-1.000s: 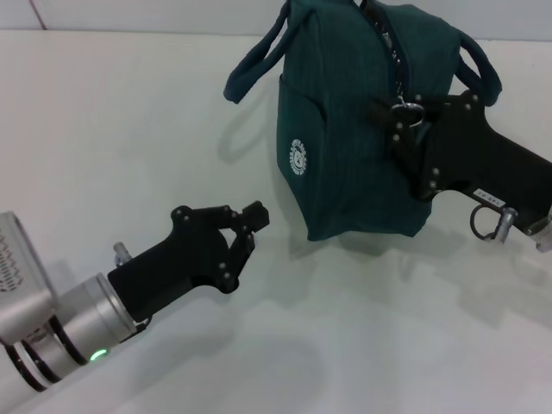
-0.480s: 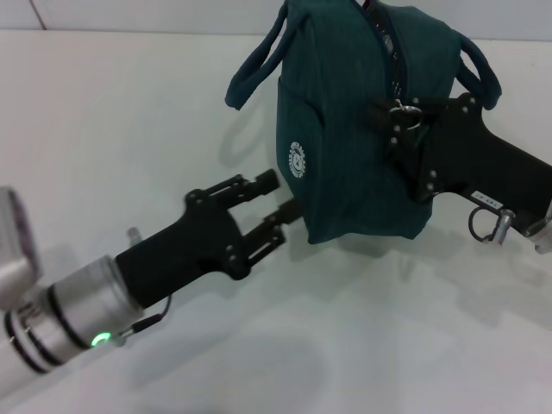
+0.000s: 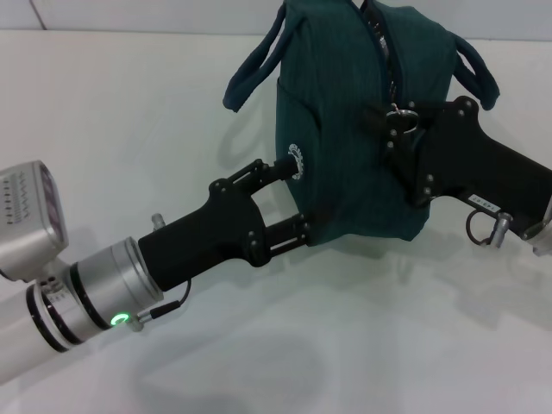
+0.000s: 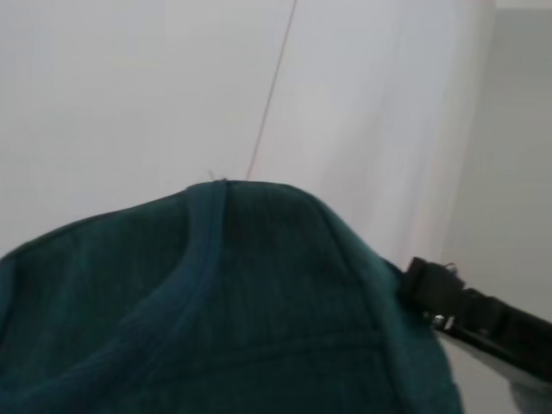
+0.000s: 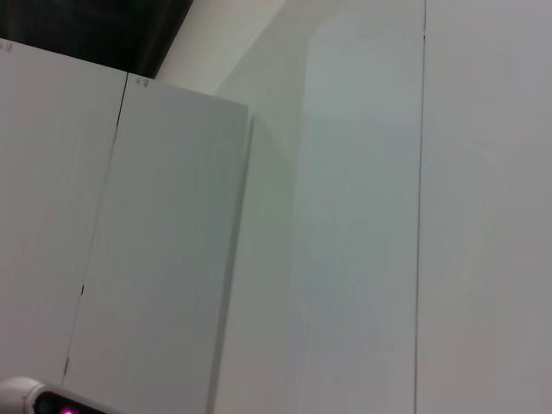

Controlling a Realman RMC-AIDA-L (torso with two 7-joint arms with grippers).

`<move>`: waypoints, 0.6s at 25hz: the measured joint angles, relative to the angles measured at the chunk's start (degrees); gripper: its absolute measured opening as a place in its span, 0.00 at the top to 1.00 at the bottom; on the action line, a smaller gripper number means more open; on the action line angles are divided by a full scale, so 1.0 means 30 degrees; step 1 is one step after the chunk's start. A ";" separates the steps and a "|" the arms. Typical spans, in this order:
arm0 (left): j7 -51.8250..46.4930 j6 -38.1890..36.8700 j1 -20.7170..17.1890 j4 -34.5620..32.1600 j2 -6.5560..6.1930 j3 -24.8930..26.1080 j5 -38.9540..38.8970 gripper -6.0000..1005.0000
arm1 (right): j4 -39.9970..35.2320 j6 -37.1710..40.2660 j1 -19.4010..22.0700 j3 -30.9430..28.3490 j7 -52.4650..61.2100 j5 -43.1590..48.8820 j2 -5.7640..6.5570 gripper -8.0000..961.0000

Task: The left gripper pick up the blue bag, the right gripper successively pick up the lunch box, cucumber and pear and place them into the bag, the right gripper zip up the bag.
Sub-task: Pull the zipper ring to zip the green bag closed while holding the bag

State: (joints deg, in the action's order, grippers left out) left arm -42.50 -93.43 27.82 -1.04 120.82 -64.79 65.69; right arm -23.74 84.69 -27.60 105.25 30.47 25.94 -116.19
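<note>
The blue bag [image 3: 345,129] stands upright at the table's far middle, its zipper along the top. My left gripper [image 3: 298,196] is open, and its fingertips [image 3: 287,166] are against the bag's side by the white logo. My right gripper [image 3: 388,121] comes in from the right and is shut on the metal ring pull [image 3: 404,115] of the zipper. In the left wrist view the bag [image 4: 216,302] fills the lower part, with the right gripper's black body [image 4: 470,312] beyond it. The lunch box, cucumber and pear are out of view.
A white table [image 3: 129,129] lies all around the bag. One bag handle [image 3: 250,69] hangs to the left, the other [image 3: 479,73] to the right. The right wrist view shows only white wall panels [image 5: 345,216].
My left gripper has opened and reached forward from the table's near left to the bag's side. The right gripper has stayed in place, shut on the ring pull.
</note>
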 joint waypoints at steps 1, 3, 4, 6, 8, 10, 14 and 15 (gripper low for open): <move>0.0052 0.0182 0.0026 0.0000 -0.0002 0.0009 -0.0108 0.25 | 0.0000 0.0000 0.0000 0.0000 0.0000 0.0000 0.0000 0.96; 0.0061 0.0520 0.0059 0.0001 -0.0004 0.0030 -0.0345 0.20 | 0.0014 0.0009 0.0001 0.0001 -0.0003 0.0000 0.0001 0.96; 0.0062 0.0658 0.0076 0.0001 -0.0005 0.0039 -0.0439 0.20 | 0.0021 0.0004 0.0002 0.0000 -0.0005 0.0000 0.0000 0.96; 0.0063 0.0920 0.0128 0.0019 -0.0009 0.0046 -0.0648 0.21 | 0.0041 -0.0001 0.0002 0.0008 -0.0008 -0.0001 0.0001 0.96; 0.0070 0.1058 0.0185 0.0092 -0.0012 0.0050 -0.0840 0.21 | 0.0046 -0.0005 0.0002 0.0020 -0.0010 -0.0002 0.0001 0.96; 0.0091 0.1093 0.0208 0.0125 -0.0017 0.0054 -0.1009 0.21 | 0.0051 0.0003 0.0002 0.0020 -0.0014 -0.0004 0.0001 0.96; 0.0485 0.1118 0.0215 0.0070 -0.0019 0.0034 -0.1091 0.28 | 0.0062 0.0050 0.0029 0.0020 -0.0019 0.0001 0.0000 0.96; 0.0765 0.1119 0.0216 0.0050 -0.0020 -0.0023 -0.1060 0.30 | 0.0064 0.0050 0.0050 0.0020 -0.0020 0.0003 0.0001 0.96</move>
State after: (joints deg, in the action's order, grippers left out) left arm -40.20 -90.07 28.47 -0.89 120.76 -64.85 62.52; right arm -23.55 84.84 -27.45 105.31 30.41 25.94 -116.19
